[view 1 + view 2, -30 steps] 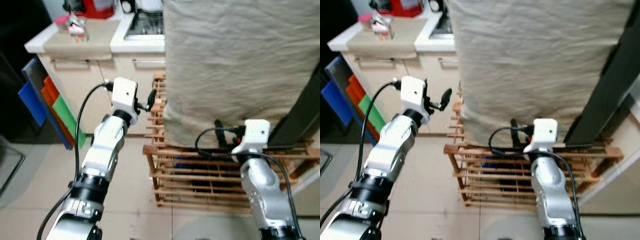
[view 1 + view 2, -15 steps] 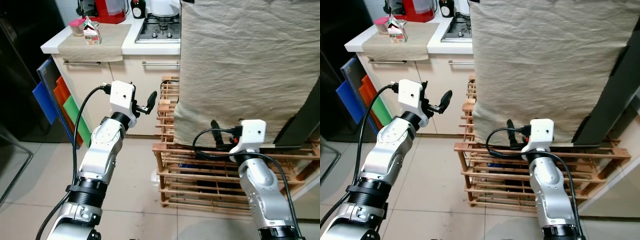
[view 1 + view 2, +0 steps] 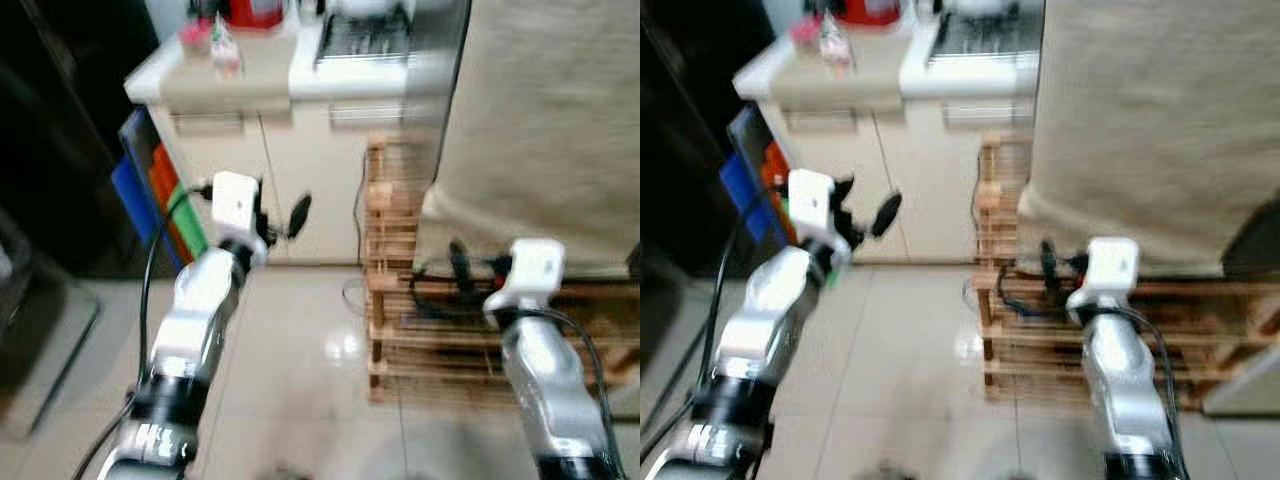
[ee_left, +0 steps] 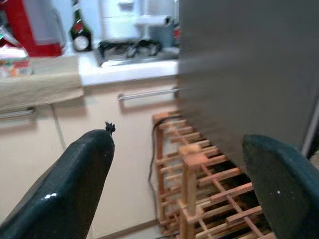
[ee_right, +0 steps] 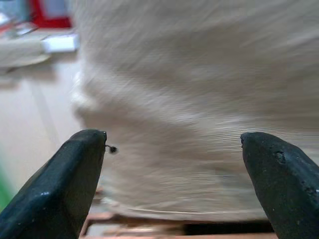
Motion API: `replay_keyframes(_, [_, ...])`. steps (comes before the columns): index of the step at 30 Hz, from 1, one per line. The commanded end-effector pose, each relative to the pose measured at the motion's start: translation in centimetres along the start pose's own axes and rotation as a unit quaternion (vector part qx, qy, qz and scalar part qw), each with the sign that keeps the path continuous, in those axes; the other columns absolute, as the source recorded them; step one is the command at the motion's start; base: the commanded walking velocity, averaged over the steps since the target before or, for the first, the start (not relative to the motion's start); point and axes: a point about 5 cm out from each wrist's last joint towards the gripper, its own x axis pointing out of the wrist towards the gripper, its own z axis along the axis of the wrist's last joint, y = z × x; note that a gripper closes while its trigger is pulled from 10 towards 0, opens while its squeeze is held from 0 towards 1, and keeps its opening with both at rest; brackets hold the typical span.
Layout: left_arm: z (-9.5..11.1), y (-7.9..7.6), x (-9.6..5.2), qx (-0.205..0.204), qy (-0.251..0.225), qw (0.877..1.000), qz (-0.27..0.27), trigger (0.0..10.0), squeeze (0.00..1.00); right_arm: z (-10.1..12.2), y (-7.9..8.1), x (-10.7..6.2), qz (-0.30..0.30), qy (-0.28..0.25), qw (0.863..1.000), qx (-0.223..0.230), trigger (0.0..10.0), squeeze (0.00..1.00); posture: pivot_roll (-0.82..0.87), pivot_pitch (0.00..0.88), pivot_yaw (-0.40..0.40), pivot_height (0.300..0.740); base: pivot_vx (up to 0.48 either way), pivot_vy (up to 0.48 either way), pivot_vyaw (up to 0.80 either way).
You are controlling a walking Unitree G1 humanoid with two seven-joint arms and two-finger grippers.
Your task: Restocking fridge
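The views are blurred. A small milk carton and a pink-lidded tub stand on a beige cloth on the white counter at the back left. My left gripper is raised in front of the cabinet doors, open and empty; in the left wrist view its fingers frame the wooden rack. My right gripper is open and empty, held just before the beige cloth-covered block; one of its fingers rises over the rack.
A slatted wooden rack stands on the tiled floor under the cloth-covered block. Blue, orange and green boards lean beside the cabinet. A dark mass lies at the left. A hob and a red appliance are on the counter.
The whole picture has shifted right and blurred, so the camera has turned left. Both arms have moved, with both grippers still open.
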Motion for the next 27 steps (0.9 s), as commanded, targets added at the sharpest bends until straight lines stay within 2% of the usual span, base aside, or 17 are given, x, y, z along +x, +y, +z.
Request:
replay_keyframes(1, [-0.3, 1.1, -0.4, -0.001, 0.014, 1.000, 0.010, 10.0, 0.00, 0.9, 0.5, 0.2, -0.005, -0.025, 1.000, 0.011, 10.0, 0.22, -0.14, 0.000, 0.092, 0.740, 0.000, 0.480, -0.78])
replay_keyframes(3, [-0.9, 1.2, -0.6, -0.008, 0.025, 1.000, 0.013, 10.0, 0.00, 1.1, 0.3, 0.2, -0.015, -0.031, 0.999, 0.010, 10.0, 0.22, -0.14, 0.000, 0.092, 0.740, 0.000, 0.480, -0.78])
replay_keyframes(5, [-2.2, 2.0, -1.3, -0.020, 0.048, 0.998, 0.040, 10.0, 0.00, 1.5, 0.2, 0.3, -0.021, -0.040, 0.999, 0.006, 10.0, 0.24, -0.15, 0.000, 0.091, 0.740, 0.000, 0.000, -0.78])
replay_keyframes(11, [-4.1, 3.0, -3.0, -0.035, 0.086, 0.991, 0.097, 10.0, 0.00, 1.2, 0.2, 0.0, -0.022, -0.032, 0.999, -0.004, 10.0, 0.25, -0.14, 0.000, 0.078, 0.740, 0.000, 0.000, -0.78])
replay_keyframes(13, [-4.2, 3.0, -3.0, -0.036, 0.089, 0.990, 0.101, 10.0, 0.00, 1.1, 0.2, 0.0, -0.023, -0.029, 0.999, -0.004, 10.0, 0.25, -0.14, 0.000, 0.074, 0.740, 0.000, 0.000, -0.78])
replay_keyframes(15, [-3.6, 2.4, -2.6, -0.033, 0.067, 0.993, 0.091, 10.0, 0.00, 1.1, 0.9, 0.2, -0.012, -0.030, 0.999, -0.005, 10.0, 0.25, -0.13, 0.000, 0.070, 0.740, 0.000, 0.000, -0.78])
replay_keyframes(21, [-3.3, 2.4, -2.5, -0.034, 0.056, 0.993, 0.094, 10.0, 0.00, 0.8, 1.6, 0.2, 0.006, -0.025, 1.000, -0.015, 10.0, 0.25, -0.13, 0.000, 0.066, 0.740, 0.000, 0.000, -0.78])
replay_keyframes(24, [-4.4, 3.3, -4.1, -0.036, 0.079, 0.988, 0.128, 10.0, 0.00, -0.1, 2.4, -0.2, 0.029, -0.004, 0.999, -0.022, 10.0, 0.25, -0.12, 0.000, 0.034, 0.740, 0.000, 0.000, -0.79])
replay_keyframes(27, [-5.0, 3.3, -4.7, -0.040, 0.090, 0.985, 0.139, 10.0, 0.00, -0.4, 2.5, -0.4, 0.037, 0.004, 0.999, -0.025, 10.0, 0.26, -0.12, 0.000, 0.014, 0.740, 0.000, 0.000, -0.80])
